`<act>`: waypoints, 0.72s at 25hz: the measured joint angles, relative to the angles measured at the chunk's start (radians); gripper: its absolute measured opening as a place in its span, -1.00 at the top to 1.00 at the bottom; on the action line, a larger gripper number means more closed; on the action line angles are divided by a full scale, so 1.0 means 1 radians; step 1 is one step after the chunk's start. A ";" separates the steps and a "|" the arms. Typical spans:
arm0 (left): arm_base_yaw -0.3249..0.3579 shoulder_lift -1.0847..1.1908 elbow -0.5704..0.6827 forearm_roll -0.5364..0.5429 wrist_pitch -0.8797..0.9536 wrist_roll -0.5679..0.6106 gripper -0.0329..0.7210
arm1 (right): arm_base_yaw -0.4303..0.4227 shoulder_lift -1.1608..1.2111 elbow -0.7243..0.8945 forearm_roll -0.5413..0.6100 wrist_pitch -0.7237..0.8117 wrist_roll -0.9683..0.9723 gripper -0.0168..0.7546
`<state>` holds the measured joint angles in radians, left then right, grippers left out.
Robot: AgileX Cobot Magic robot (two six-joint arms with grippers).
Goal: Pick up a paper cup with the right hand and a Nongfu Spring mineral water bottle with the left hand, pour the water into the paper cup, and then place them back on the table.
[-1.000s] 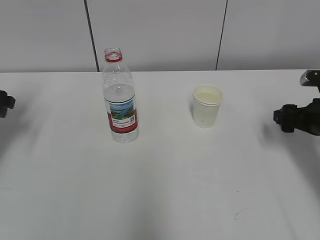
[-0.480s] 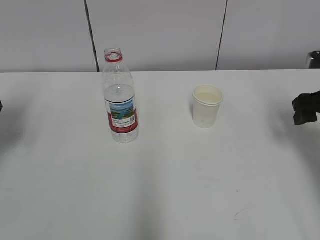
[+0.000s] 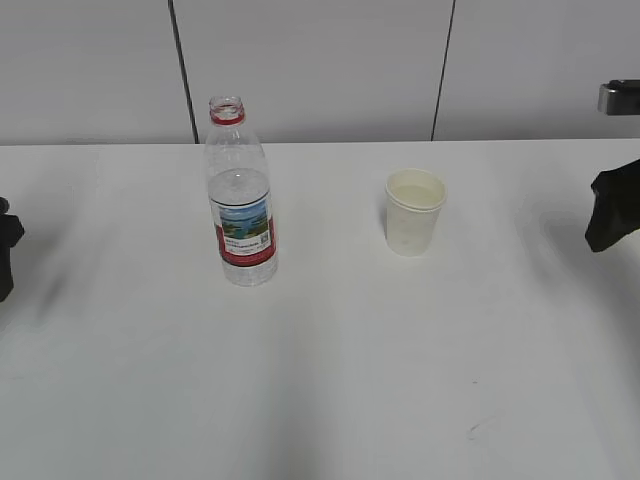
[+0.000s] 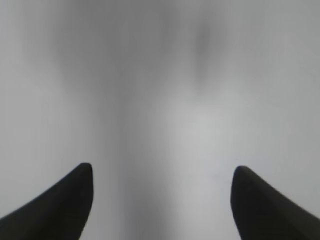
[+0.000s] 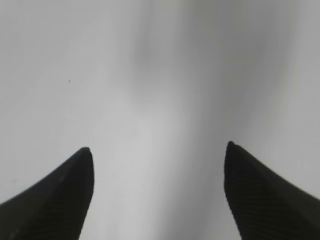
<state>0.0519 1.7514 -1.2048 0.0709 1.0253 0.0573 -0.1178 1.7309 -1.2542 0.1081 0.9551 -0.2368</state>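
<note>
White counter [image 3: 330,380] fills the exterior view, backed by a pale grey panelled wall [image 3: 320,60] with two thin dark seams. The Nongfu Spring mineral water bottle [image 3: 240,195] stands upright on the left half of the counter, its mouth uncapped above the red neck ring, its red-and-white label with the landscape picture facing the camera. Water shows in its lower body. The paper cup [image 3: 414,212] stands upright to the right of the bottle, well apart from it, rim up, with no liquid visible inside. A faint dark scuff mark [image 3: 478,428] lies on the counter near the front right. The left pincer [image 3: 6,245] shows only as a black shape at the left edge, far from the bottle; the right pincer [image 3: 612,205] is a black shape at the right edge with a grey-silver block [image 3: 620,96] above it, well clear of the cup. Neither touches anything.

In the left wrist view, the two dark fingertips [image 4: 65,200] of the left pincer [image 4: 161,200] rise from the bottom corners, set wide apart, with nothing between them but blurred white counter [image 4: 160,100] and soft grey shadow.

In the right wrist view, the right pincer [image 5: 157,190] likewise has its ribbed black fingertips [image 5: 260,200] spread apart and holding nothing. Bare white counter [image 5: 100,75] lies below, with a tiny dark speck [image 5: 69,81] on it.
</note>
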 joint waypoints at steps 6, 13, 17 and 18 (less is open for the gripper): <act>-0.001 -0.022 0.000 -0.059 0.095 0.042 -0.44 | 0.000 0.000 -0.051 -0.004 0.198 -0.037 -0.58; -0.001 -0.174 -0.001 -0.061 0.143 0.044 -0.44 | 0.000 -0.041 -0.051 0.003 0.256 -0.047 -0.56; -0.001 -0.276 0.004 -0.071 0.159 0.051 -0.44 | 0.000 -0.148 -0.048 0.025 0.261 -0.047 -0.56; -0.001 -0.304 0.014 -0.084 0.159 0.056 -0.44 | 0.000 -0.179 -0.045 0.036 0.261 -0.047 -0.56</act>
<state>0.0509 1.4479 -1.1904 -0.0127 1.1838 0.1130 -0.1178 1.5522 -1.2987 0.1443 1.2159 -0.2834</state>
